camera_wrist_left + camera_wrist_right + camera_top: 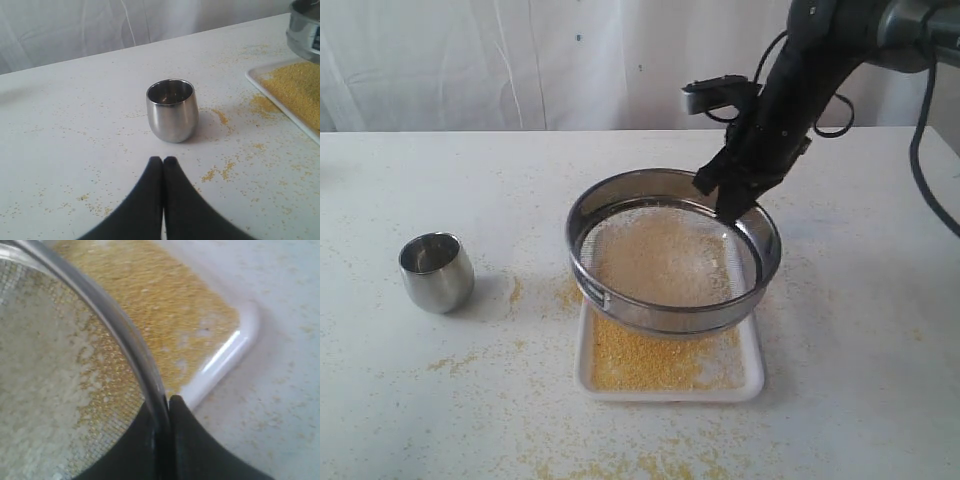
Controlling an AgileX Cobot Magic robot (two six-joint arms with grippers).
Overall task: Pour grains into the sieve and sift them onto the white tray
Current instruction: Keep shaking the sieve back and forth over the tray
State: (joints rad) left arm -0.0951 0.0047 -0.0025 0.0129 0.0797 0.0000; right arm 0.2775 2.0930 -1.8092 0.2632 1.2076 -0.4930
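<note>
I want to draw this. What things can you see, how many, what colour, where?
sieve: 1, silver, over the tray, held at its rim
grains: lots, pale in the sieve, yellow on the tray, some scattered on the table
tray: 1, white, on the table under the sieve
cup: 1, silver, upright on the table, left of the tray
table: 1, white, under everything
curtain: 1, white, behind the table
right gripper: 1, black, shut on the sieve rim
left gripper: 1, black, shut, empty, near the cup

The round steel sieve [670, 322] sits over the rear of the white tray [670, 395], with a pale layer on its mesh. Yellow grains [640, 362] cover the tray, and some are scattered on the bench [860, 380].
</note>
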